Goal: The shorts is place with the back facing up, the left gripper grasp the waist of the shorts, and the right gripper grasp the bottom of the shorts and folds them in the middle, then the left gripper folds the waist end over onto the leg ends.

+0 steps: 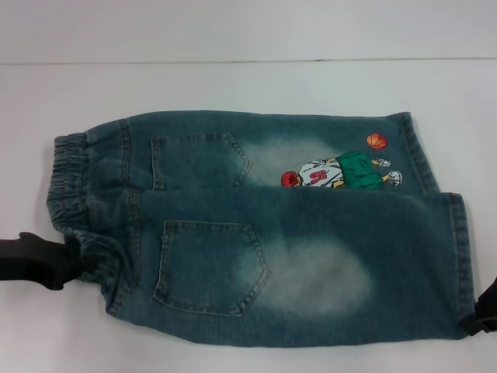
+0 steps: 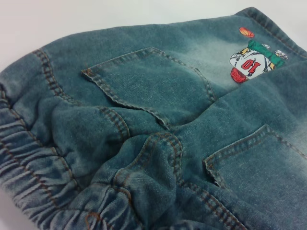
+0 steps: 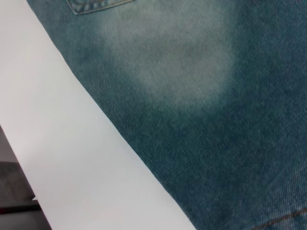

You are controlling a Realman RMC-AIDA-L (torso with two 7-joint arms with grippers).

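We are seeing our blocky matte-black left gripper and only a black corner of our right gripper.

The head view looks down from above on the whole shorts on the white table. The left wrist view sits low and close at their waistband, facing the legs; the right wrist view presses close over the faded near leg, which all three views share.

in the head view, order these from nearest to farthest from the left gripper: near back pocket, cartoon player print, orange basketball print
From the left gripper at the waist:
1. Near back pocket, closest, on the shorts' front leg.
2. Cartoon player print, on the rear leg, toward the hem.
3. Orange basketball print, farthest, by the rear hem.
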